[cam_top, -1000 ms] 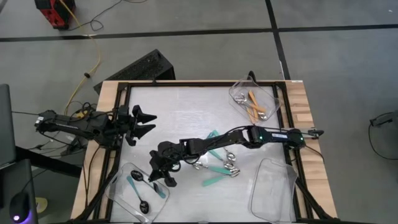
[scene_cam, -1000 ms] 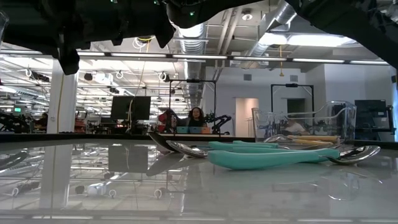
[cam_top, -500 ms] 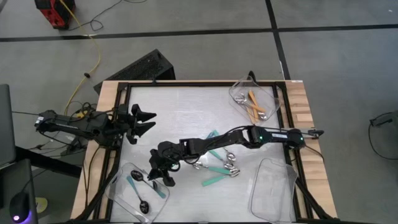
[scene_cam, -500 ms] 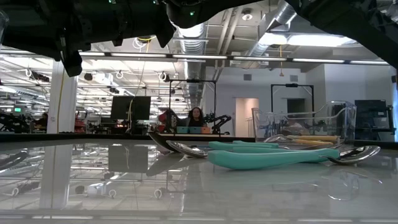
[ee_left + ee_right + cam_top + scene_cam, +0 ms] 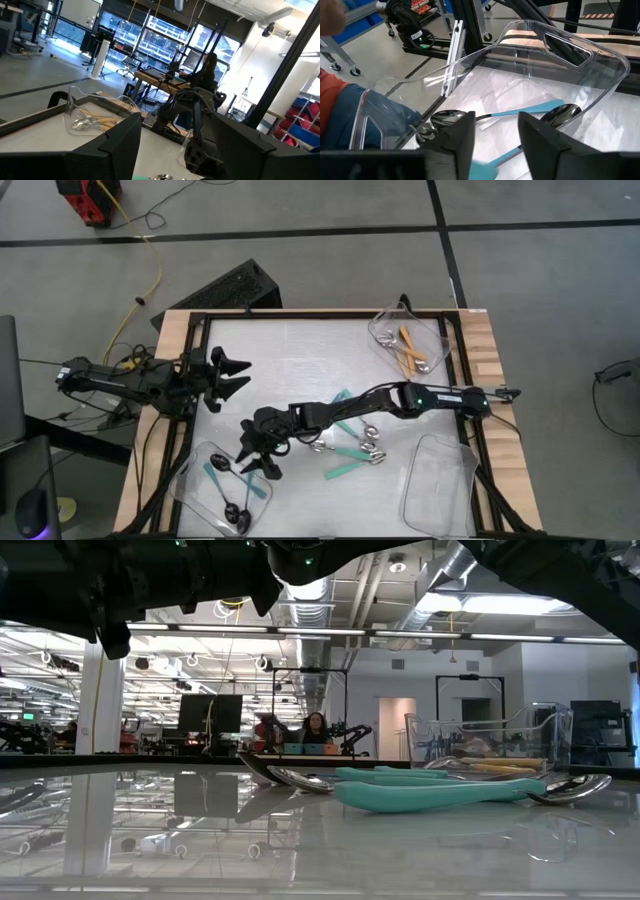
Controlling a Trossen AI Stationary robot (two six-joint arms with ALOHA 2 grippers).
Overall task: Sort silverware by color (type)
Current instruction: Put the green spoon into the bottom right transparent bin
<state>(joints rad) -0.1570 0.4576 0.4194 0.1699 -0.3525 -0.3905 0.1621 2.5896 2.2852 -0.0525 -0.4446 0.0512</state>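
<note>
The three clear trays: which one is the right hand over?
The tray at the table's near-left corner, the one holding blue-handled spoons; the right hand hangs over its edge, open.

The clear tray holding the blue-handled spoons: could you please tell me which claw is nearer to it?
The right claw: it hangs open directly over the tray with the blue-handled spoons. The left claw waits open farther up the table's left side, well clear of it.
</note>
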